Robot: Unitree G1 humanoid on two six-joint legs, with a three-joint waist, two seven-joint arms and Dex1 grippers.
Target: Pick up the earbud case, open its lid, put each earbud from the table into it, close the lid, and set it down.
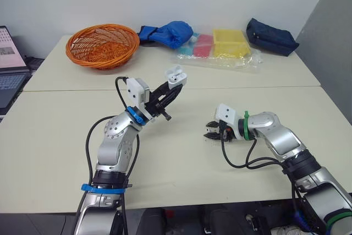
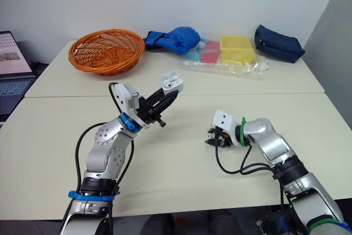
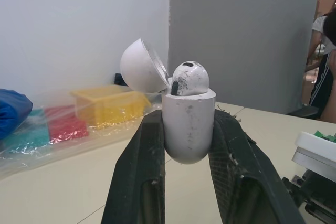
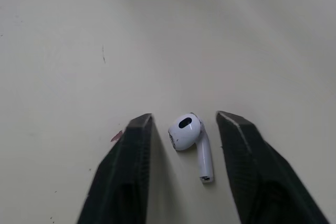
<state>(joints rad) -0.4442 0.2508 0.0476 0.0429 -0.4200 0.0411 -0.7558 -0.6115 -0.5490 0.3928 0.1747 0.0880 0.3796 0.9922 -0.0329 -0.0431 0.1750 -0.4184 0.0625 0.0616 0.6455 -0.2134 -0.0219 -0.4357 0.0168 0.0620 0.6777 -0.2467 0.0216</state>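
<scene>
Earbud case (image 1: 175,75) open in left claw (image 1: 175,86), orange basket (image 1: 88,59) behind

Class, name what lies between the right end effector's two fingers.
One earbud on the table, touching neither finger of the right end effector; right wrist view.

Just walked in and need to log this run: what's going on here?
The left gripper holds the white earbud case up off the table, lid open, with one earbud already seated inside. The right gripper is down at the table, open, straddling the second earbud, which lies there not yet gripped.
</scene>
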